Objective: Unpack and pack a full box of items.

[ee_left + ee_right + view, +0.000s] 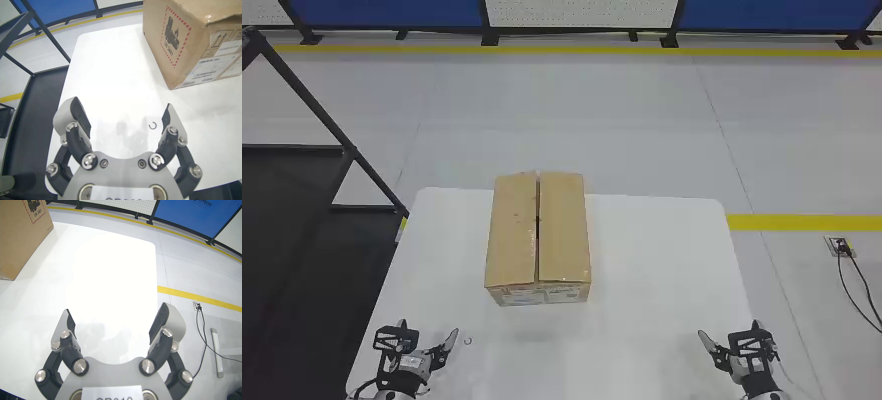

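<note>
Overhead and wrist views; common box (538,235)

Surface: white table (662,300). Closed cardboard box (538,238) stands on it. Small C-shaped clip (468,342) lies apart from box, robot-side left of it.

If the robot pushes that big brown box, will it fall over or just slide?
Probably slide: the box sits flat on the smooth table. A high push might tip it, since it looks tall. Its flaps look loose at a corner, so they may flop open.
</note>
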